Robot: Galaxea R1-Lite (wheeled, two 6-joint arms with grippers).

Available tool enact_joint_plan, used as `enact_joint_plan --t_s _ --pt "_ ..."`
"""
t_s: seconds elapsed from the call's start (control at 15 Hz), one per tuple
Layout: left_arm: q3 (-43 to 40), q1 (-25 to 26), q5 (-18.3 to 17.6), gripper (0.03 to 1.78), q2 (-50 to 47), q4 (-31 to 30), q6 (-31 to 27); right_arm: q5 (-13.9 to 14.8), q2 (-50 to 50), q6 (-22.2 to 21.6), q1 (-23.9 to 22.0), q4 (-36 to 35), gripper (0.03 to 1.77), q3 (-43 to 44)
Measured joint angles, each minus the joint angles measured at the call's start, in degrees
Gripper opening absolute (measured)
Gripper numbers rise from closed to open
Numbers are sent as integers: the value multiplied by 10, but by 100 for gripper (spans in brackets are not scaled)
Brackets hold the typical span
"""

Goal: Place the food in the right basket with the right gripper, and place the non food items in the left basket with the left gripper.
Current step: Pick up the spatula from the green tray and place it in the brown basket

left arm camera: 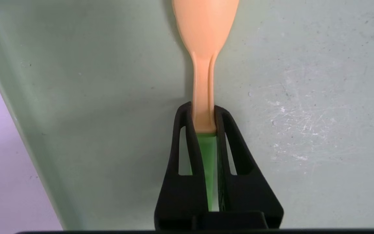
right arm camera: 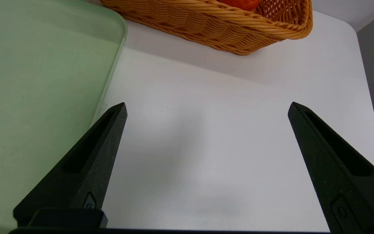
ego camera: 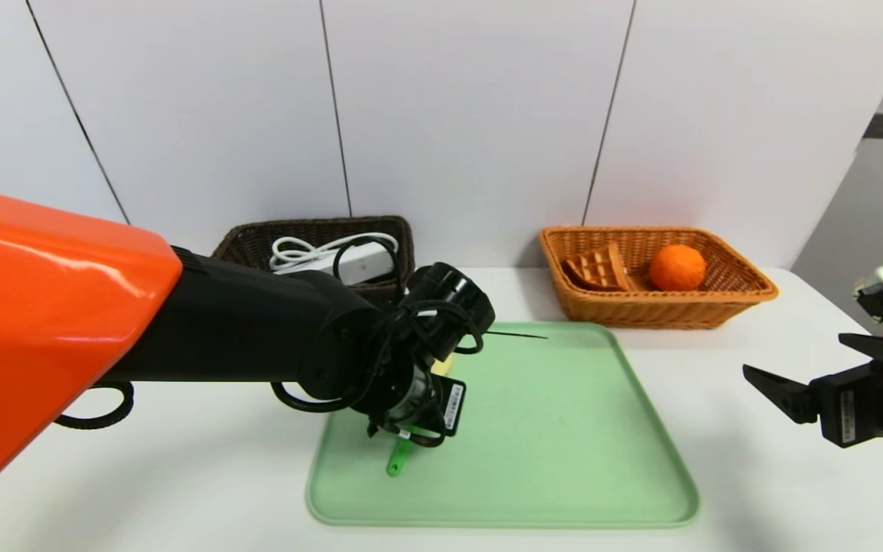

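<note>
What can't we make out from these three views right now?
- Spoon: the bowl end is cut off by the edge in the left wrist view; in the head view the left gripper and arm hide all but the green handle tip and a bit of the bowl.
- Dark basket: the left arm covers part of its contents; only a white cable and adapter show.
- Orange basket: cut off in the right wrist view, contents barely visible.

White panelled wall [ego camera: 472,115], white table [ego camera: 717,368]
</note>
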State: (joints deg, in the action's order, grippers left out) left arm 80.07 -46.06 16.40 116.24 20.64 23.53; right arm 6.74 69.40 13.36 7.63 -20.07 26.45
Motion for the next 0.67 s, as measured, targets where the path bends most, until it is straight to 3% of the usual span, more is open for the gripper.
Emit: enact_joint_plan --t_s 0.4,0.67 --pt "-6 3 4 15 -18 -5 -4 0 3 -2 0 0 171 0" --pt "-9 13 2 15 -85 -3 -23 0 4 -3 0 0 171 0"
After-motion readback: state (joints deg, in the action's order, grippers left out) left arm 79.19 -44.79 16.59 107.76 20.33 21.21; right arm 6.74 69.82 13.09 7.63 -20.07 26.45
